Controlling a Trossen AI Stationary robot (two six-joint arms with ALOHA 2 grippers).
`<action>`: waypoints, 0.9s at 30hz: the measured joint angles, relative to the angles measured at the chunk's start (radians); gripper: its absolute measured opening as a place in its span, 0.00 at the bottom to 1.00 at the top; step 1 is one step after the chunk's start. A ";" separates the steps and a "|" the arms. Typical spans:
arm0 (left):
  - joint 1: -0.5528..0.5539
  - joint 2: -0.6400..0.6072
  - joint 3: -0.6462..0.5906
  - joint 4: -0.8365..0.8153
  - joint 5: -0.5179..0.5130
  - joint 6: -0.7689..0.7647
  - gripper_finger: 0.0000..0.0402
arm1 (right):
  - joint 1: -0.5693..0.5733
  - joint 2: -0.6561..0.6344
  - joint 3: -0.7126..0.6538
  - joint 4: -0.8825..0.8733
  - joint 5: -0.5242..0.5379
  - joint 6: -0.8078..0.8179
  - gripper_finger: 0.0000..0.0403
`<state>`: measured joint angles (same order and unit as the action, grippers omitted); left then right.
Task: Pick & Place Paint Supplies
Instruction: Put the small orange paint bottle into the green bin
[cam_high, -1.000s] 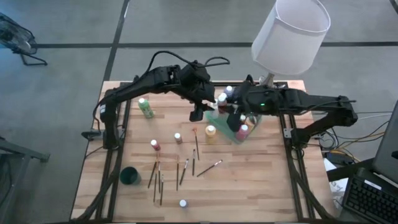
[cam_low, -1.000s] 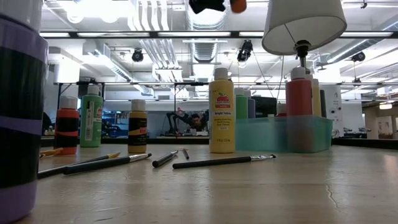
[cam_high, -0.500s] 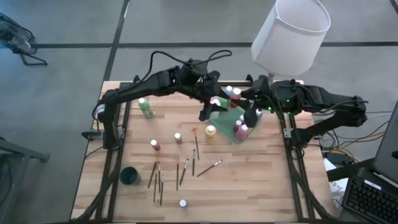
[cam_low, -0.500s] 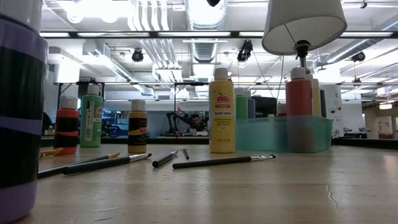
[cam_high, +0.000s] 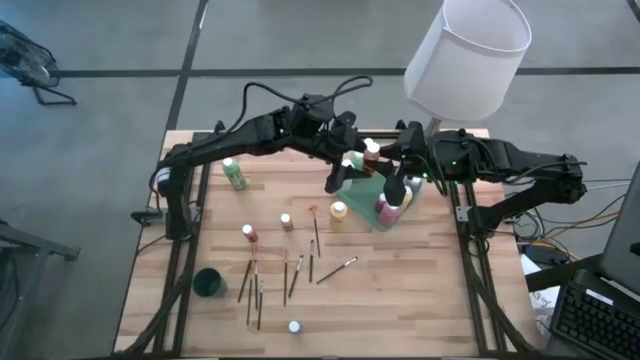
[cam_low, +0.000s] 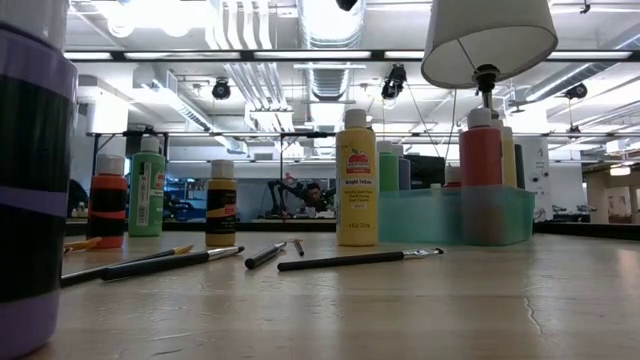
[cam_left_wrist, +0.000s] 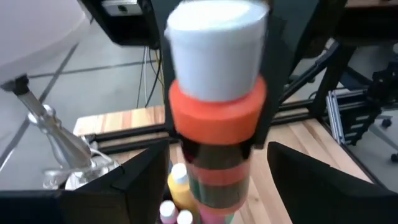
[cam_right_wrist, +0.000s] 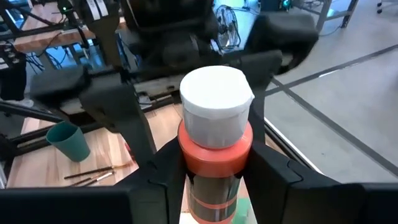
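Note:
An orange paint bottle (cam_right_wrist: 214, 149) with a white cap stands upright in the air above the translucent green tray (cam_high: 368, 192). My right gripper (cam_right_wrist: 214, 183) is shut on it, reaching in from the table's right (cam_high: 388, 160). My left gripper (cam_left_wrist: 230, 186) faces it from the left (cam_high: 343, 168), open, a finger on either side of the bottle (cam_left_wrist: 214, 112) and apart from it. Other bottles stand in the tray; a yellow bottle (cam_high: 339, 211), a green one (cam_high: 234, 173) and several brushes (cam_high: 296, 275) rest on the table. My right gripper pinches the orange bottle's dark body (cam_right_wrist: 214, 193), just below its orange shoulder, between its two fingers (cam_right_wrist: 168, 177). The fingers come nearly level from the table's right side. The bottle stands upright, cap up, lifted clear above the tray.
A white lamp shade (cam_high: 468, 55) hangs over the table's far right corner, close above my right arm. A dark green cup (cam_high: 209, 282) stands near the front left. A red bottle (cam_high: 249, 233), a brown one (cam_high: 287, 221) and a white-capped one (cam_high: 294, 326) stand loose.
My left gripper has tipped up from pointing down and opened wide around the orange bottle. My right gripper has kept its hold and risen a little with the bottle, away from the tray.

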<state>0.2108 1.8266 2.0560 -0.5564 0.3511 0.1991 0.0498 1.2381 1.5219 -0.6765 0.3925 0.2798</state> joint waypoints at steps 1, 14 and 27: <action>0.000 0.001 0.000 -0.012 0.000 0.003 0.69 | 0.000 0.000 0.000 0.005 -0.001 -0.003 0.31; 0.002 0.004 -0.049 0.034 -0.009 0.031 0.62 | 0.000 0.008 0.000 0.044 -0.008 -0.005 0.31; 0.002 0.003 -0.050 0.040 -0.004 0.041 0.41 | 0.000 0.012 0.000 0.046 -0.004 -0.007 0.33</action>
<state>0.2127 1.8294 2.0060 -0.5159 0.3473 0.2401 0.0494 1.2503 1.5219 -0.6308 0.3887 0.2725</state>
